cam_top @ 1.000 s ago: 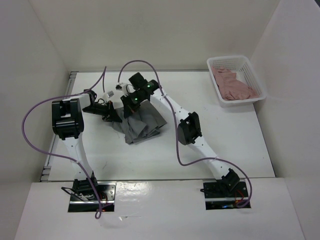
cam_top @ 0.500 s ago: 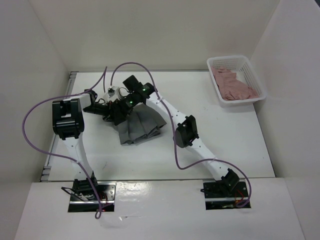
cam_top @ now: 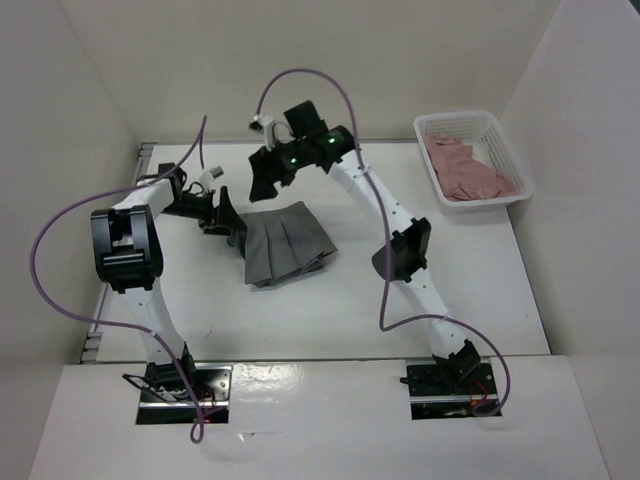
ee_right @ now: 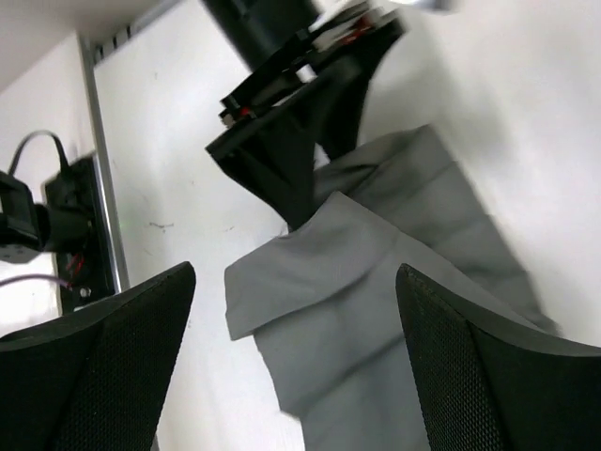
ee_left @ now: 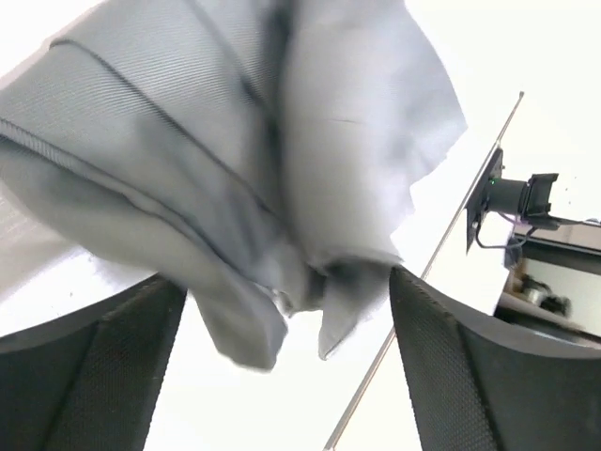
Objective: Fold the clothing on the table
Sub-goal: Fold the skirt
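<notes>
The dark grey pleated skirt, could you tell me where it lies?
Top view: the grey skirt lies left of centre on the white table, by the left end effector.

Left arm is bent hard at the elbow, forearm reaching in low toward the middle, and the left gripper has its jaws spread wide. Right arm is stretched way out forward. Its wrist is up high and the right gripper hangs raised, jaws wide apart too, tilted down toward the left one.
</notes>
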Controlling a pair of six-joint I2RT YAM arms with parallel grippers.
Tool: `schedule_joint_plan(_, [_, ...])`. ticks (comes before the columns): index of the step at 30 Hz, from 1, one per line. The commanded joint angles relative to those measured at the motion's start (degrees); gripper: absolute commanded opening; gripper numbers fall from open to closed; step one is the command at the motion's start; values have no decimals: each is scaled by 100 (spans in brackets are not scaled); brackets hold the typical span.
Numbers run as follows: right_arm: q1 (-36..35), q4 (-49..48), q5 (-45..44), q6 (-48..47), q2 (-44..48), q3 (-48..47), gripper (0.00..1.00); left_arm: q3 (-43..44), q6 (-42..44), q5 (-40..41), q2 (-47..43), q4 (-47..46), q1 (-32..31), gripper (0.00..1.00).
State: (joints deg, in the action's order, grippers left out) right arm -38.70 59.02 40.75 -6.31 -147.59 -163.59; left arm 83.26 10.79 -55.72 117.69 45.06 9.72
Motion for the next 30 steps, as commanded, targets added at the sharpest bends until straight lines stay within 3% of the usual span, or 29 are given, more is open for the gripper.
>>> schedule_joint_plan(1, [212, -41, -296, -73, 1125, 186, 92, 225, 213, -184, -527, 222, 92, 94])
schedule_joint_plan(3, [389, -40, -453, -134, 1319, 476, 93, 225, 327, -45, -633, 284, 232, 100])
schedule_joint_plan(9, [942, -364, -954, -117, 2093, 1820, 95, 278, 608, 123, -958, 635, 601, 100])
schedule_joint_plan(16, [1355, -1612, -2061, 331, 3708, 4596, 97, 621, 855, 334, -1625, 1172, 1234, 100])
schedule_joint_plan(17, [1426, -1796, -2202, 427, 4259, 4938, 97, 621, 759, 569, -1765, 1172, 1235, 100])
schedule_joint_plan(22, [1733, -2807, -3160, 613, 6204, 7154, 97, 86, -49, 1326, -3381, 672, 1235, 100])
schedule_joint_plan(25, [2146, -2809, -3292, 675, 7365, 7902, 97, -222, -471, 2046, -4384, 548, 1235, 100])
schedule_joint_plan(30, [2209, -2431, -4496, 675, 8699, 8921, 97, -547, -718, 2926, -5622, 548, 1235, 100])
